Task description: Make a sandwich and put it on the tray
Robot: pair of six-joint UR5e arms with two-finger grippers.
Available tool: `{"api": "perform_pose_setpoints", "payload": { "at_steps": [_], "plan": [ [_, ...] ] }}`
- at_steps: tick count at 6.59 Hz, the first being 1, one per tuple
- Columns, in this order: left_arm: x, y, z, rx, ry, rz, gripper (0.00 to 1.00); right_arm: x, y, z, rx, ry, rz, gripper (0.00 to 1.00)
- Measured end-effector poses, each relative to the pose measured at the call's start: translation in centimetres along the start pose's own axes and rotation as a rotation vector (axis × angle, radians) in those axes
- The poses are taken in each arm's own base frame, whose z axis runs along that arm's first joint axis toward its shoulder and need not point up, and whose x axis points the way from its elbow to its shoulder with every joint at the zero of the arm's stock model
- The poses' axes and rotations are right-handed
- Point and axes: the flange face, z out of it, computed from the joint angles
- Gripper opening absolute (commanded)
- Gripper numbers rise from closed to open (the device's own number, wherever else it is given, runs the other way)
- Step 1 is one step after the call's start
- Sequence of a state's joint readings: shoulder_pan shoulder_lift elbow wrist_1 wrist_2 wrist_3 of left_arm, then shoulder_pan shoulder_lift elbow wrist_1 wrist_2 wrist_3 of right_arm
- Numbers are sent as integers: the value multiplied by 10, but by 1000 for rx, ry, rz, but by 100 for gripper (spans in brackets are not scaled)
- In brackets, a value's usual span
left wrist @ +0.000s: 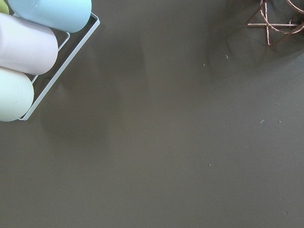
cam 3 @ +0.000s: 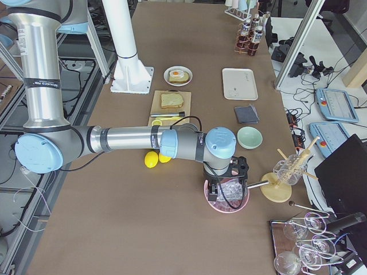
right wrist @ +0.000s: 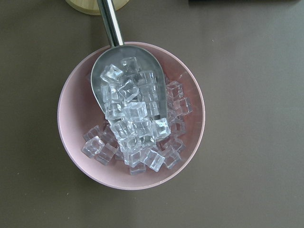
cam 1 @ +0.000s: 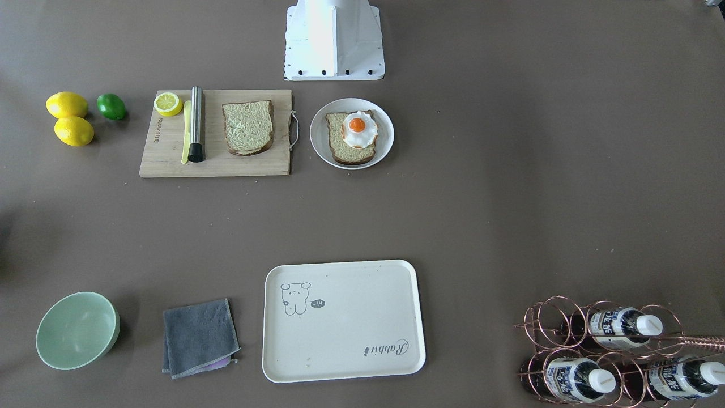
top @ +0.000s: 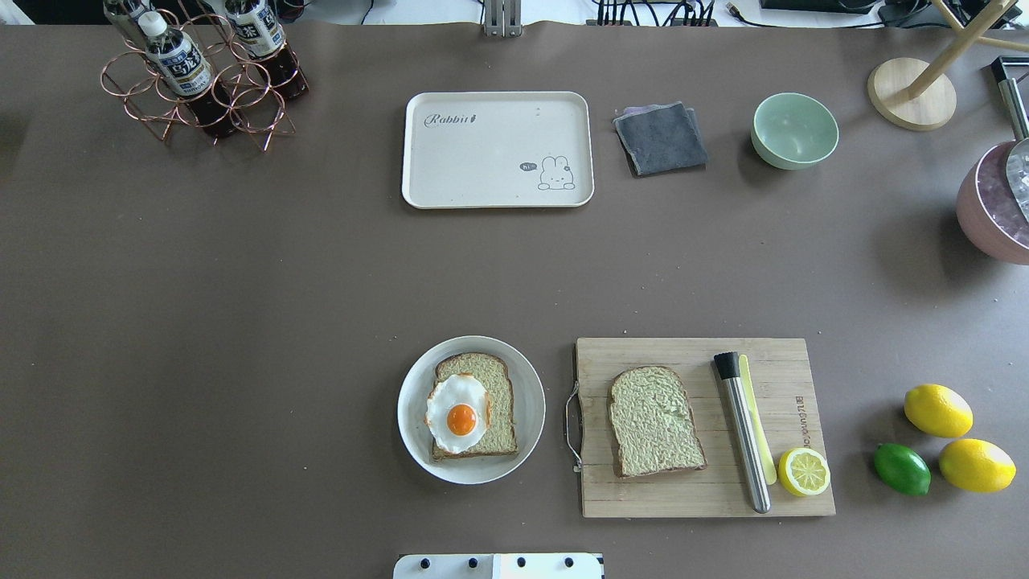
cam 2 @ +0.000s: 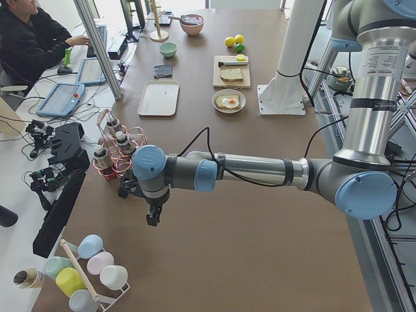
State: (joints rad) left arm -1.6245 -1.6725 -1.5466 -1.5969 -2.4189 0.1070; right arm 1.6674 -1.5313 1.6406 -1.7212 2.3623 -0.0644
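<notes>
Below the left gripper [cam 2: 153, 218]: bare matte brown table [left wrist: 166, 142], open room; pastel cups [left wrist: 23, 47] close to one side, copper wire bottle rack [cam 2: 120, 149] close to the other. Jaw opening: cannot tell; any hold: none, empty. Well away toward mid-table: smooth cream tray [top: 497, 149], rounded corners; round white plate [top: 526, 378] holding a crusted bread slice [top: 498, 394] under a glossy egg [top: 458, 412]; second slice [top: 655, 420] on a wooden board [top: 699, 494]. Right under the right gripper [cam 3: 221, 195]: pink bowl [right wrist: 71, 118] of clear ice cubes [right wrist: 135, 111] and a steel scoop [right wrist: 109, 19]; jaw opening, wide.
</notes>
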Motion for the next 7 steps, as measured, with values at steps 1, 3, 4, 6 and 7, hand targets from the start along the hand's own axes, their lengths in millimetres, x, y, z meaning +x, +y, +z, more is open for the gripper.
{"api": "perform_pose_setpoints", "payload": {
  "at_steps": [1,3,4,6,7],
  "plan": [
    [0,0,0,0,0,0,97,0,0,0,1,0,-1,100],
    [0,0,-1,1,0,1,97,0,1,1,-1,0,1,100],
    [1,0,-2,3,0,2,97,1,2,1,-3,0,3,100],
    [3,0,-4,7,-1,7,97,2,4,2,-4,0,4,100],
    [4,0,-4,8,-1,7,97,2,3,2,-4,0,4,100]
  ]
}}
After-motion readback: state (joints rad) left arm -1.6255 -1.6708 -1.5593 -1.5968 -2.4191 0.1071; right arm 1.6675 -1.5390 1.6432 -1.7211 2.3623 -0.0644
